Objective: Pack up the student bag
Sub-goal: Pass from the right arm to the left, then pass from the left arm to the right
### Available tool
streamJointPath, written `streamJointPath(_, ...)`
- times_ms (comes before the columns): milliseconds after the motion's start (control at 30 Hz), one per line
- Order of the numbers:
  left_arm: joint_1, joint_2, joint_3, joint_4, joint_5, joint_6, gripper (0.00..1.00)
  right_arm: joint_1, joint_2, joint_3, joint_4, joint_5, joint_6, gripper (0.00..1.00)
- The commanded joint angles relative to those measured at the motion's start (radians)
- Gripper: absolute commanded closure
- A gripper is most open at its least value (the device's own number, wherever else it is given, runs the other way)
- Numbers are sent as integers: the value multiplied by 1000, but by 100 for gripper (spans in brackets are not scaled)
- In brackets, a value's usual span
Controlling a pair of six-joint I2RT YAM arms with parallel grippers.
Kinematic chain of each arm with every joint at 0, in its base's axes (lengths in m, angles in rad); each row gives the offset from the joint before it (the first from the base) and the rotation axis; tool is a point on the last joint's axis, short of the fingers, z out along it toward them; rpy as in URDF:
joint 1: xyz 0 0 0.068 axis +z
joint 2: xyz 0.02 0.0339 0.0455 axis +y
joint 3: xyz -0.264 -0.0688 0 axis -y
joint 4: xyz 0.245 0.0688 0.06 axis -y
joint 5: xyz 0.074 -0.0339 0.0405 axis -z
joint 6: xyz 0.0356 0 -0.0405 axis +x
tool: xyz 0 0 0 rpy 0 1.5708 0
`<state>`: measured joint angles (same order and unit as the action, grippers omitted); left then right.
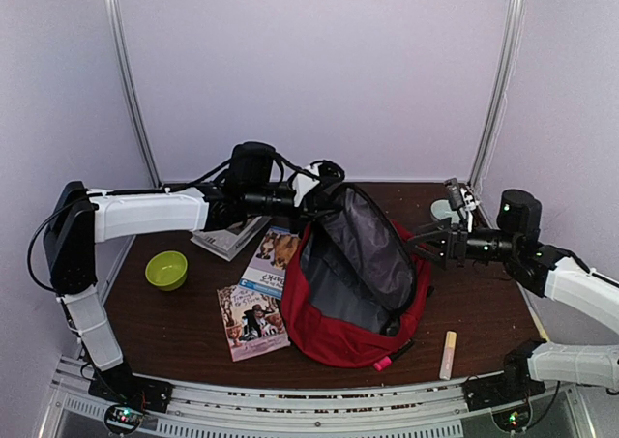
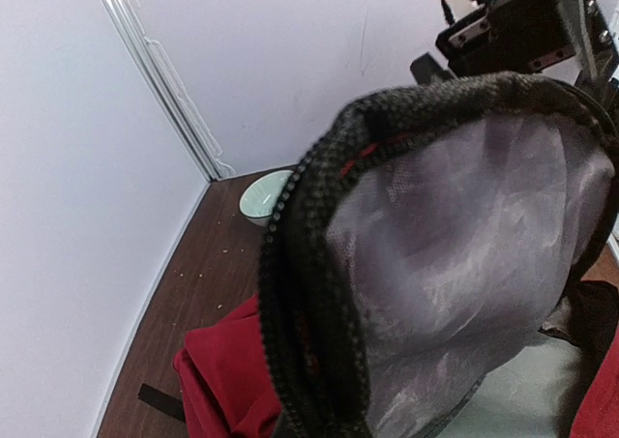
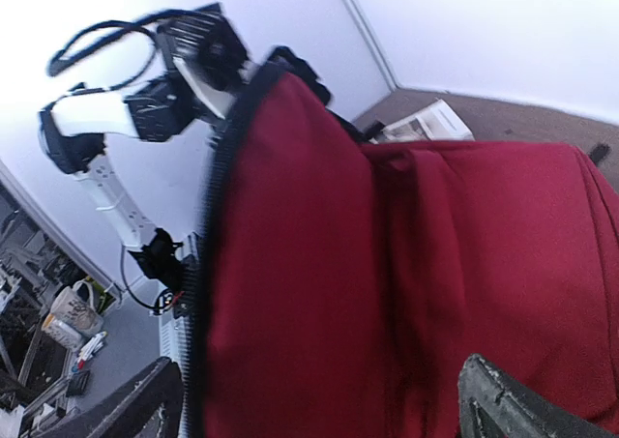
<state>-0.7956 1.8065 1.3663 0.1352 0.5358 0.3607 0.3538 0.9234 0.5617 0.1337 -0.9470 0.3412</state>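
Nearest the front edge of the tabletop (image 1: 184,334), a pink marker (image 1: 384,364) lies against the near rim of the backpack (image 1: 338,336). A cream stick (image 1: 449,354) lies off the backpack's near right corner, apart from it. At the backpack's near left, a picture book (image 1: 251,322) lies flat, cover up.

The red backpack lies at the middle of the tabletop. Its main compartment is unzipped and the grey lining is exposed. The flap is raised at the far end, lining side showing.

Well to the left of the backpack, a green bowl (image 1: 166,270) stands upright. A second book (image 1: 273,261) lies just beside the backpack's left side. A folded newspaper (image 1: 229,239) lies beyond that book, partly under the left arm.

The left end effector (image 1: 319,182) sits at the far top corner of the backpack's flap. Its jaws are narrow, clamped on the black zipper edge, and they hold the flap up. In the left wrist view this edge and the lining take up the middle and right of the frame, and the fingers themselves do not show.

The right end effector (image 1: 426,242) hangs at the backpack's right side with jaws spread wide, holding nothing. In its wrist view red fabric fills the space between the fingers (image 3: 145,399). Whether they touch the fabric cannot be told.

Farthest back, a pale bowl (image 1: 442,209) stands to the backpack's far right, near the rear wall.
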Motion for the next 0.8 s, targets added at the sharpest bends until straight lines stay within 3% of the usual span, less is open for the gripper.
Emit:
streamJointPath(0,5,-27,4,97,-37,-29,100,2,-20,-21,226,-159,102,0)
streamJointPath(100,8,-27,5,101,-37,-42,100,5,-6,-37,207,-116,119,0)
streamJointPath(233,7,-23,4,109,-40,-45,100,40,-43,-126,321,-17,164,1)
streamJointPath(333,10,-21,4,108,-45,-47,100,44,-43,-93,83,191,19,4)
streamJointPath(433,11,-28,2,105,-50,-55,100,42,1,-59,13,200,-50,9)
streamJointPath(500,12,-35,-10,104,-54,-55,100,42,40,-33,-3,183,-62,30)
streamJointPath(533,13,-40,-17,106,-58,-55,100,42,58,-20,1,178,-61,45)
streamJointPath(600,14,-49,-31,109,-71,-59,100,41,95,18,-5,203,-69,86)
streamJointPath(633,15,-54,-38,115,-80,-63,100,41,113,50,-24,230,-85,95)
streamJointPath(667,16,-60,-47,126,-92,-68,100,40,135,89,-66,249,-108,100)
streamJointPath(767,17,-102,-86,178,-137,-71,100,26,206,257,-129,333,-161,100)
